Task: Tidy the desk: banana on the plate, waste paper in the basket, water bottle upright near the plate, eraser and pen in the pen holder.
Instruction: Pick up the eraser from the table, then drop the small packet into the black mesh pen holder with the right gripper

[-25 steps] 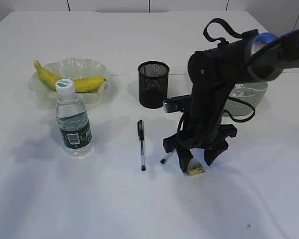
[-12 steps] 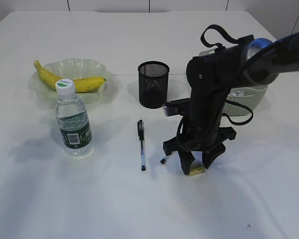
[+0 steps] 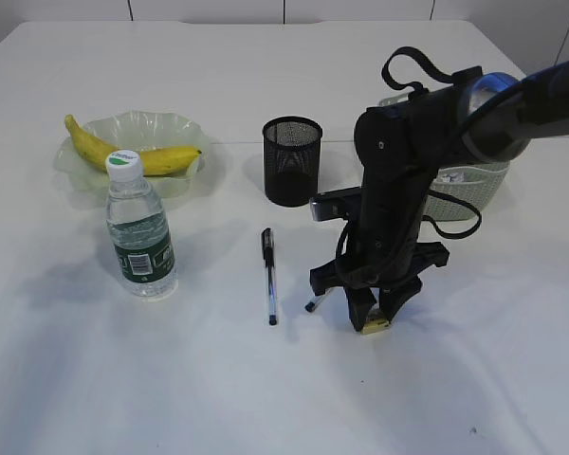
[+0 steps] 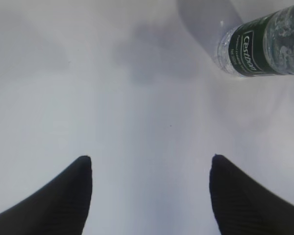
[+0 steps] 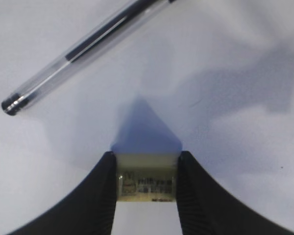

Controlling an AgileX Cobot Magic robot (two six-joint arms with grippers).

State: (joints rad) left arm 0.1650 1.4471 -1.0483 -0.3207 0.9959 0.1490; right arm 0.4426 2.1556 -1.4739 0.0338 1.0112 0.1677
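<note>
The small pale yellow eraser [image 5: 147,182] lies on the white desk [image 3: 266,398], and my right gripper [image 5: 147,154] is shut on it, a finger pressed to each side. In the exterior view this gripper [image 3: 372,320] points straight down at the eraser [image 3: 375,325]. One pen [image 3: 268,275] lies left of it. A second pen [image 5: 83,46] lies close beside the fingers. The banana [image 3: 142,157] rests on the plate [image 3: 137,123]. The water bottle [image 3: 140,232] stands upright in front of the plate. My left gripper [image 4: 150,157] hangs open over bare desk.
The black mesh pen holder [image 3: 292,161] stands behind the pens. The green basket [image 3: 474,190] sits at the right, largely hidden by my right arm; something white shows inside. In the left wrist view the bottle [image 4: 264,46] is at the upper right.
My right gripper's fingers have closed inward onto the eraser after the arm settled slightly lower. Nothing else on the desk has moved.
</note>
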